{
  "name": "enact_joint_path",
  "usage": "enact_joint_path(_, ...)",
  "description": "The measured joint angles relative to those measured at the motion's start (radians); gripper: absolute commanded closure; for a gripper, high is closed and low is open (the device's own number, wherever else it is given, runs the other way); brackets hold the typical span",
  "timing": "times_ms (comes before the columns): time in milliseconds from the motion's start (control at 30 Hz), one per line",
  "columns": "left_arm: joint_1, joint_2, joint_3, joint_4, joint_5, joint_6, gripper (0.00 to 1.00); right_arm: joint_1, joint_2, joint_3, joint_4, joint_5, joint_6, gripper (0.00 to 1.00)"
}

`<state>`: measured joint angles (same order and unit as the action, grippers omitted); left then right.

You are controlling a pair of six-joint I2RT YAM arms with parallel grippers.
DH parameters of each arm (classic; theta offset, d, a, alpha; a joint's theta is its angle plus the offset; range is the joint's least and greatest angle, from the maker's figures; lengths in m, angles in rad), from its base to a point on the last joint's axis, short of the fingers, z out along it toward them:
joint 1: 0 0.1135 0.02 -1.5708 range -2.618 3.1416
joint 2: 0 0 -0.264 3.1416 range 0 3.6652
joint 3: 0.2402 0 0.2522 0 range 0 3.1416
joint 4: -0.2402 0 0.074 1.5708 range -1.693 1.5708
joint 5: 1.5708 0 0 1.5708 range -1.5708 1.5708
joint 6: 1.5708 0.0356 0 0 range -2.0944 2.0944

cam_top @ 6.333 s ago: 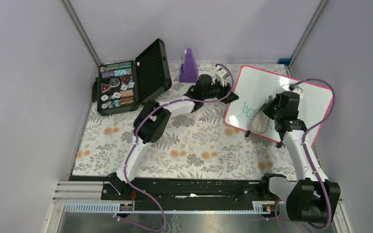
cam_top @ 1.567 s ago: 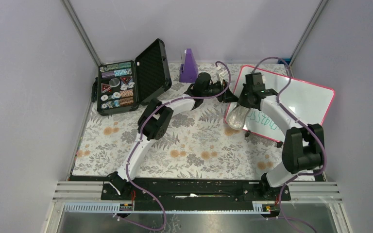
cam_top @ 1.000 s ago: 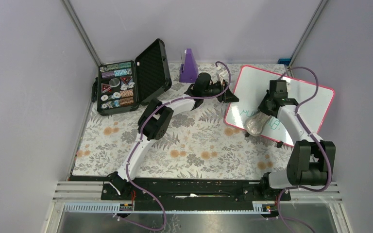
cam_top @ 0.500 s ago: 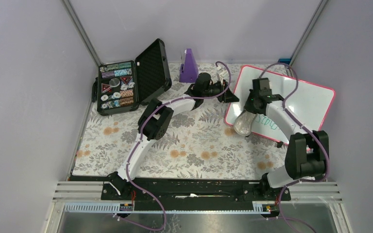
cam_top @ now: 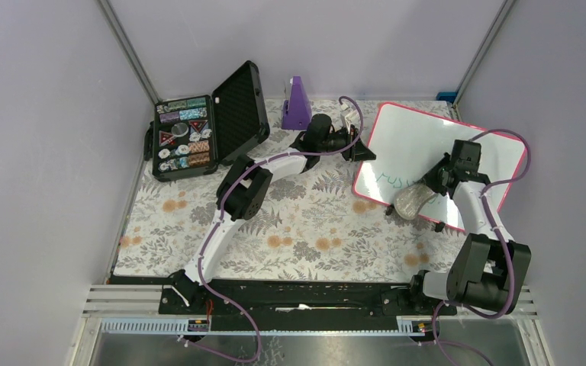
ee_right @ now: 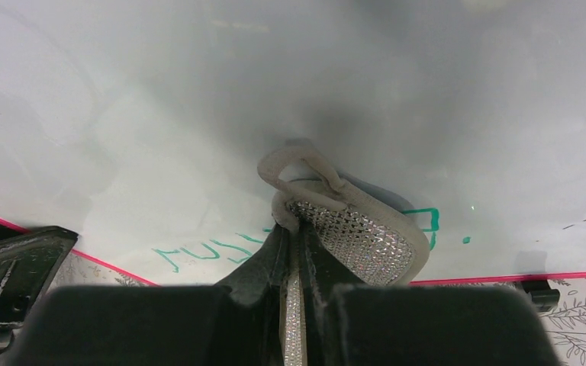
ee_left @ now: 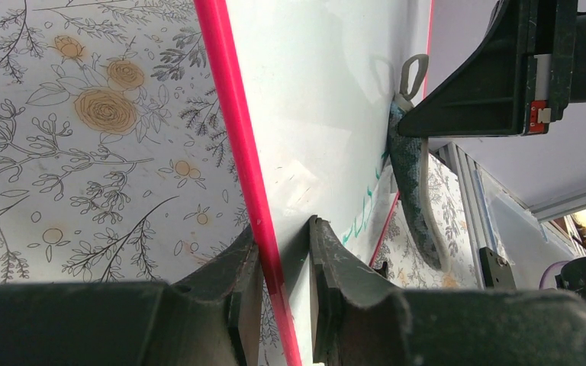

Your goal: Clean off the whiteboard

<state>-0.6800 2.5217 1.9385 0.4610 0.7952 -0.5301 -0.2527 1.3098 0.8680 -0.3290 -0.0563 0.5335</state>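
Observation:
The whiteboard [cam_top: 420, 145], white with a pink-red frame, stands tilted at the back right of the table. Green handwriting [cam_top: 391, 180] shows near its lower edge. My left gripper [cam_top: 360, 150] is shut on the board's left frame edge [ee_left: 253, 191], one finger on each side. My right gripper [cam_top: 430, 185] is shut on a grey oval sponge [cam_top: 410, 203] with a glittery mesh face and holds it tilted at the lower part of the board. In the right wrist view the sponge [ee_right: 355, 236] covers part of the writing [ee_right: 198, 252], which shows to its left and right.
An open black case [cam_top: 198, 130] with small colourful items sits at the back left. A purple wedge-shaped object [cam_top: 297, 104] stands at the back centre. The floral cloth [cam_top: 275, 229] covers the table. Grey walls close in on both sides.
My right gripper has swept the sponge back and forth along the board's lower part, now shifted right from half a second ago. The handwriting looks fainter than at first. The left gripper has held still.

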Motion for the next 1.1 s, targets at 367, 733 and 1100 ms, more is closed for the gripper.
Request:
enact_joint_path(367, 0.002, 0.000, 0.000, -0.008, 0.000, 0.003, 1.00, 0.354, 0.159, 0.119, 0.018, 0.057, -0.018, 1.00)
enact_joint_path(733, 0.002, 0.000, 0.000, -0.010, -0.002, 0.006, 1.00, 0.492, 0.285, 0.190, 0.049, 0.017, 0.000, 1.00)
enact_joint_path(1100, 0.000, 0.000, 0.000, -0.010, -0.003, 0.006, 1.00, 0.087, 0.051, 0.033, 0.045, -0.089, -0.005, 1.00)
